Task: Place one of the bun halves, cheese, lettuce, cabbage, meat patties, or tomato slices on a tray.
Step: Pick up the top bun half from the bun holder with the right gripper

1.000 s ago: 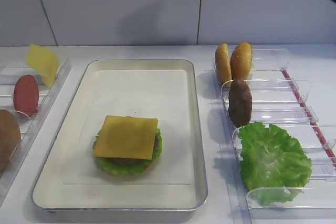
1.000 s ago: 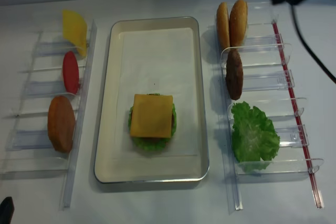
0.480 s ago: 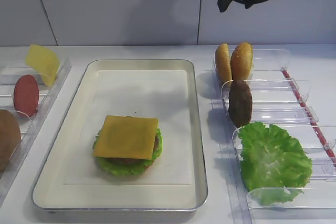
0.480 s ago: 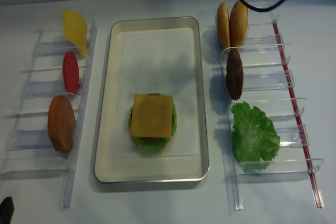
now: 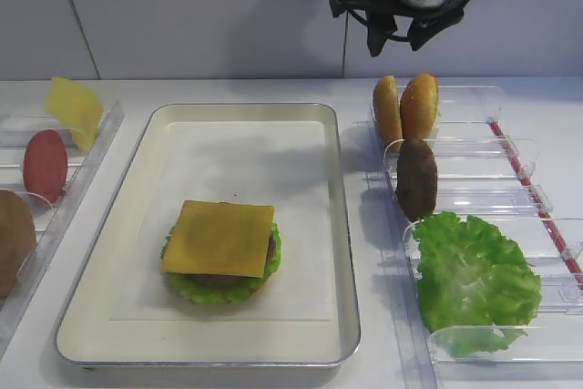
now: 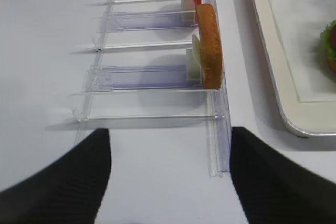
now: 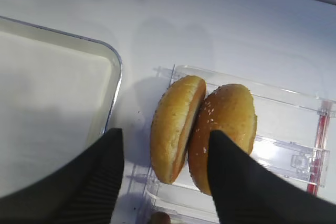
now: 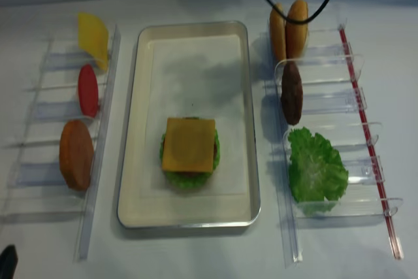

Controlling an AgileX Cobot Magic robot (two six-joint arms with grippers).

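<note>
Your right gripper hangs above the far-right rack, jaws apart w/ nothing between them. Directly below, in the wrist view, stand two bun halves on edge, touching each other: the plainer tan half sits in the gap between the fingers, and the sesame-seeded bun top is just under the right finger, i.e. off-centre to the gripper's right. If the seeded top is your pick, you'd need to shift right so the jaws straddle it alone.

Handling, as a guess: the bun looks light and prob. soft, so squeeze gently; a hard pinch could dent it. It's upright in a narrow slot, so take it across the flat faces near the upper edge and lift straight up, else you may drag the tan half w/ it or snag the rack wall.

The tray lies to the gripper's left and nearer the camera; a stack w/ cheese on top already sits in it.

Left gripper: jaws apart, empty, over the worktop.

No readable writing; a small label on the right arm is too blurred.
</note>
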